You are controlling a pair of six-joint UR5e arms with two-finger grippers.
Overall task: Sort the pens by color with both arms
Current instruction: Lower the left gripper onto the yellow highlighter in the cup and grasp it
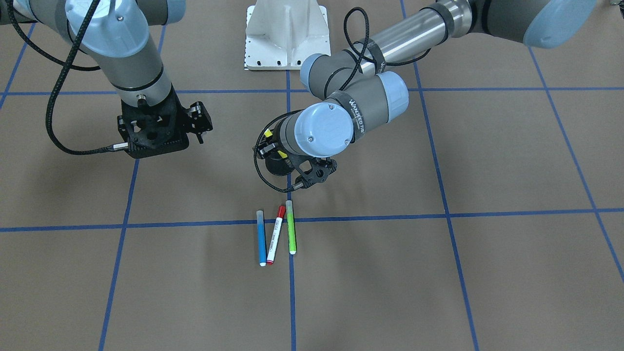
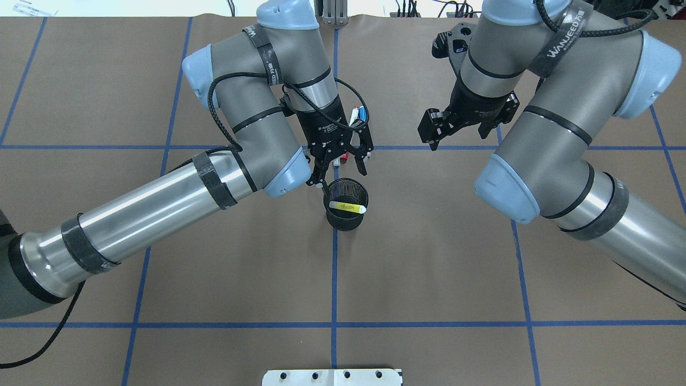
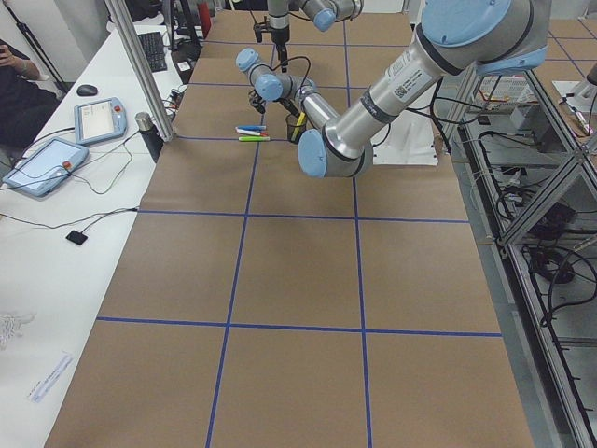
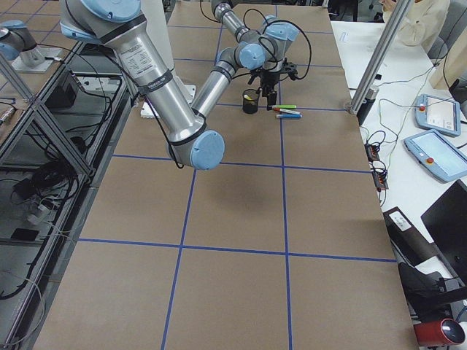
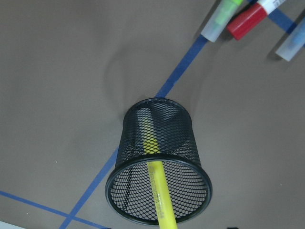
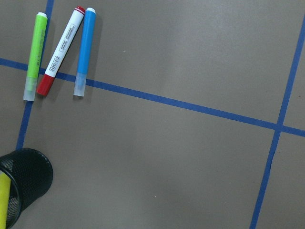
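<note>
A blue pen point(image 1: 261, 237), a white marker with a red cap point(image 1: 275, 234) and a green pen point(image 1: 291, 226) lie side by side on the brown table, also shown in the right wrist view point(image 6: 84, 50). A black mesh cup point(image 2: 347, 203) stands upright with a yellow highlighter point(image 2: 348, 207) leaning inside it. My left gripper point(image 2: 341, 174) is open and empty, over the cup, at the top of the yellow highlighter. My right gripper point(image 2: 458, 136) is open and empty, hovering to the right of the pens, apart from them.
A white base pedestal point(image 1: 286, 34) stands at the robot's edge of the table. Blue tape lines point(image 1: 438, 214) divide the brown surface into squares. A side bench with tablets point(image 3: 47, 166) and a metal post point(image 3: 140, 75) runs along the operators' side.
</note>
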